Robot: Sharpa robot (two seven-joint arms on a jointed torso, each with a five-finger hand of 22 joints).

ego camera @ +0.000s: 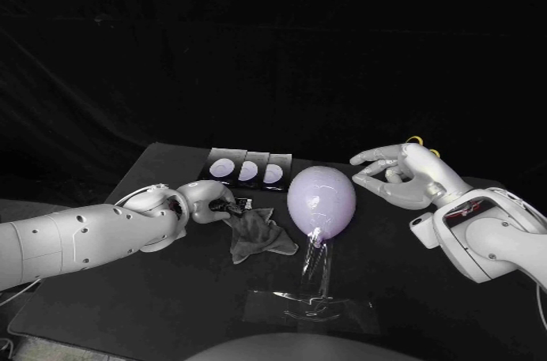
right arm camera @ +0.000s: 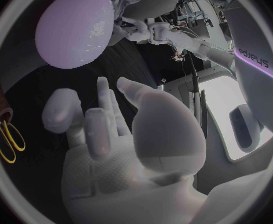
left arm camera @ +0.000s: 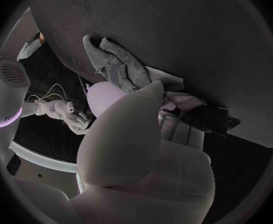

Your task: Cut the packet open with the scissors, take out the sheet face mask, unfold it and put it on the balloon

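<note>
My left hand (ego camera: 209, 201) grips a small black packet (ego camera: 232, 210) low over the table. A crumpled grey cloth lies by the packet's end on the black table. The left wrist view shows the packet (left arm camera: 206, 119) under my fingers and the cloth (left arm camera: 119, 64) beyond it. A pale lilac balloon (ego camera: 322, 198) stands upright on a clear stand (ego camera: 314, 299) just right of the cloth. To the right of the balloon (right arm camera: 74, 27) my right hand (ego camera: 399, 177) hovers with its fingers apart and nothing in it. Yellow-handled scissors (ego camera: 420, 142) lie behind that hand.
Three more black packets (ego camera: 245, 169) with white mask pictures lie side by side at the table's back, behind my left hand. The scissors (right arm camera: 7, 135) lie near the table's back right edge. The clear stand's flat base (ego camera: 307, 307) takes up the front middle.
</note>
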